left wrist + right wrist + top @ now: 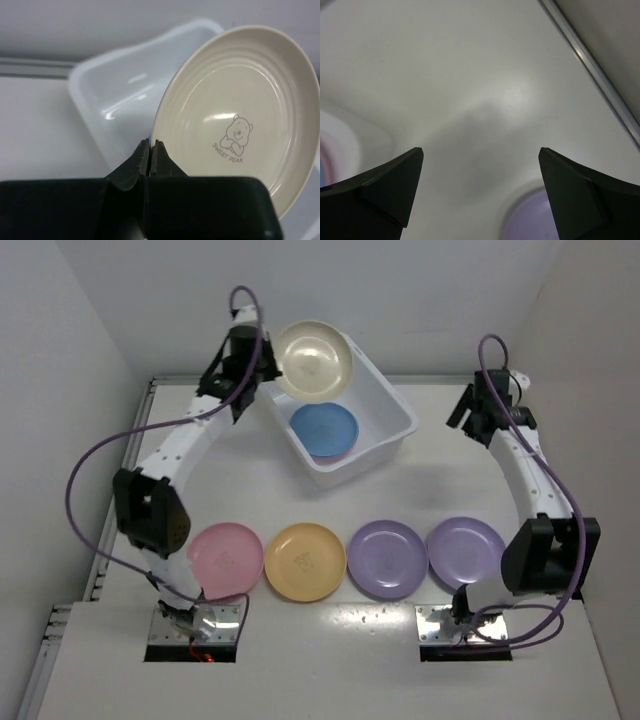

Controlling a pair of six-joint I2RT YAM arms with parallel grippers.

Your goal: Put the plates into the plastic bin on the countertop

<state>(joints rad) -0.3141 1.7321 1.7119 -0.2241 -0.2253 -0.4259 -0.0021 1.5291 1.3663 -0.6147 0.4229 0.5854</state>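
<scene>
Left gripper (150, 147): pinched on the rim of the cream plate (240, 115), which hangs tilted above the plastic bin (345, 472).
Bin from plate: about 5 o'clock in the top view — a blue plate (322, 427) already lies inside.
Right gripper (480, 155): jaws wide apart, empty, at the bin's 3 o'clock.
Nearer arm: left — judged ready to lower and release.

The cream plate (240, 120) carries a small bear drawing with the words "SWEET DEAR" printed beneath it.

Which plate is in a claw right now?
The cream plate, pinched at its rim by the left claw and tilted over the plastic bin; the rest lie flat.
</scene>
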